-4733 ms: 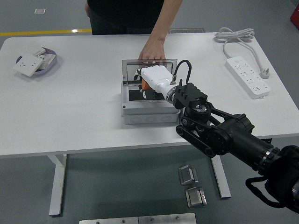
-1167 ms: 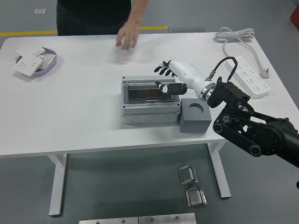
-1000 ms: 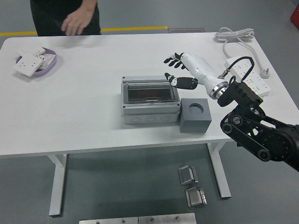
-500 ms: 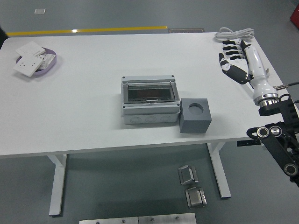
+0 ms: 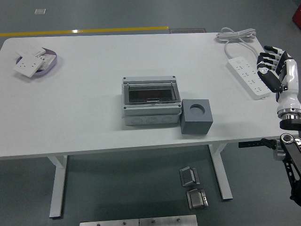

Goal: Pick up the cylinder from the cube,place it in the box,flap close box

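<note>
Table [image 5: 84,108]: smooth white rectangular top on white legs, filling most of the frame.
Box [image 5: 151,100]: pale grey plastic, rectangular, at the middle of the frame; its clear, dark-tinted flap lies shut and flat over the top, with a small screw at each corner of the frame around it.
Cube [image 5: 196,117]: matt dark grey block just right of the box's lower right corner, close beside it; whether they touch cannot be told. A round hole is sunk in its top face, and nothing stands in it.
Cylinder: not visible anywhere; through the tinted flap only a dark interior shows, so its place cannot be told.
Right hand [image 5: 274,65]: at the right edge of the frame, glossy white shell with black jointed fingers, spread and loosely bent, holding nothing, above the table's right end near the power strip.
Power strip [image 5: 250,76]: long white plastic bar with rows of sockets, upper right, its white cable looped at the table's far edge.
Dish [image 5: 52,60]: round, lilac-rimmed, upper left, carrying flat white square wall sockets [image 5: 28,65].
Floor [image 5: 117,188]: dull grey, with a yellow line along the top and small metal parts [image 5: 193,187] below the table.
</note>
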Controlling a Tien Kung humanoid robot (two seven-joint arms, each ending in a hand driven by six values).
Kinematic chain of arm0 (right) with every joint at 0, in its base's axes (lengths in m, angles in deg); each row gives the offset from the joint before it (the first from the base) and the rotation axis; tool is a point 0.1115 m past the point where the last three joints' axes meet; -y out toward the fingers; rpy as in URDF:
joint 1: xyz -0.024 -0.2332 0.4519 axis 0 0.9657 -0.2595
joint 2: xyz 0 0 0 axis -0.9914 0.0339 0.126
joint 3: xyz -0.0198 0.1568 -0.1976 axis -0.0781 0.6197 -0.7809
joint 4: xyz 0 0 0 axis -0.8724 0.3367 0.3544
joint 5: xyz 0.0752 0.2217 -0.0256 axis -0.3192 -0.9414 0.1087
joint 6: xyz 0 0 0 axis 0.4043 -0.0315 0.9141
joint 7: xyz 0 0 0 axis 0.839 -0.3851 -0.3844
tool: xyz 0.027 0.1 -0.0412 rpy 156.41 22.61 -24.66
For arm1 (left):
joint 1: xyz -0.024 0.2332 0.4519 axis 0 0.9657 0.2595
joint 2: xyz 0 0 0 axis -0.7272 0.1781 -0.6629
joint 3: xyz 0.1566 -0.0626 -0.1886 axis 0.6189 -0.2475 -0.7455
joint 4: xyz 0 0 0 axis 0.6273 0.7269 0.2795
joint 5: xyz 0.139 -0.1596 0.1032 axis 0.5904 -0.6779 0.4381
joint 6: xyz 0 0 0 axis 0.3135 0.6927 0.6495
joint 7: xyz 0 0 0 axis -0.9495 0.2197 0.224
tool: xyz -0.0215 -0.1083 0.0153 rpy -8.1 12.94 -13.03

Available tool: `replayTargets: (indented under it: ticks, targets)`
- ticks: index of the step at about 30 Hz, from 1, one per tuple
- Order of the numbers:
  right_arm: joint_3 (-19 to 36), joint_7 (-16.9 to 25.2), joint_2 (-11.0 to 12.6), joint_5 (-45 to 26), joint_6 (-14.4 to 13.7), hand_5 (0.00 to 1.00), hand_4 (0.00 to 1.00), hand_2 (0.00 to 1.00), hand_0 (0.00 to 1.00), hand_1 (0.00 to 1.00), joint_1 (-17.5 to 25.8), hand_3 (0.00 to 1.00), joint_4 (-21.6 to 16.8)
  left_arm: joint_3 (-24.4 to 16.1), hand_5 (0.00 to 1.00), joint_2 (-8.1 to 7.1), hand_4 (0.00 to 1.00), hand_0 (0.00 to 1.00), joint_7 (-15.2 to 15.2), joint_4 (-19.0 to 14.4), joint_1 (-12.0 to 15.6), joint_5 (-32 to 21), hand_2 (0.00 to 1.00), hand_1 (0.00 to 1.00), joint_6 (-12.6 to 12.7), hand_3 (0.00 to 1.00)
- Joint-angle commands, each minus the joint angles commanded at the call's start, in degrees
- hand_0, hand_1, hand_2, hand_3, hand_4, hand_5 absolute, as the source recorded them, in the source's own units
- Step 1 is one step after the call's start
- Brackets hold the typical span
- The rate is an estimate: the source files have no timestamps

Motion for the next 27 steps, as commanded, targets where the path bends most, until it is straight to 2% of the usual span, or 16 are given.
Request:
replayTargets:
  ticks: [13, 27]
  targets:
    - [0.62, 1.26, -0.72, -0.37, -1.22, 0.254, 0.601, 0.654, 0.607, 0.631, 1.41, 0.679, 0.56, -0.60, 0.299, 0.74, 0.666, 0.598, 0.08, 0.00, 0.63, 0.00, 0.608, 0.621, 0.03, 0.610]
    - [0.31, 2.32, -1.24, -0.68, -1.94, 0.259, 0.608, 0.663, 0.618, 0.647, 1.41, 0.678, 0.16, -0.96, 0.298, 0.86, 0.667, 0.598, 0.17, 0.00, -0.04, 0.29, 0.608, 0.620, -0.02, 0.611]
